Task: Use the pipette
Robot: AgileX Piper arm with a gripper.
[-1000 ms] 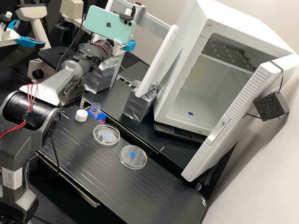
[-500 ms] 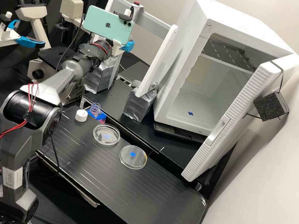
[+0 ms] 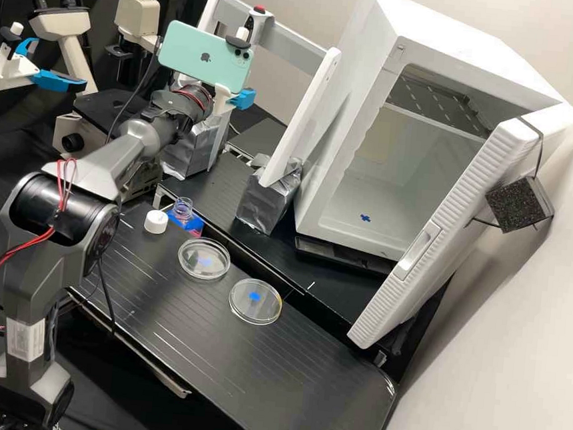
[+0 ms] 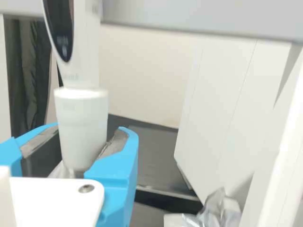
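The blue-fingered pincer (image 4: 86, 137) is open around the white upright pipette (image 4: 81, 125), beside the grey crossbar (image 3: 295, 38). I think this is the putting-back step; next needs careful drawing away, leaving the pipette upright in its stand.

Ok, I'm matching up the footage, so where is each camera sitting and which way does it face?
High view: fixed off the arm, looking forward and down at a middling slant on the bench and the open white cabinet; the arm runs up its left side.
Wrist view: on the arm's wrist, looking out past the gripper to the pipette; the gripper is the robot's part showing.
Both: the gripper, the pipette and the grey crossbar.
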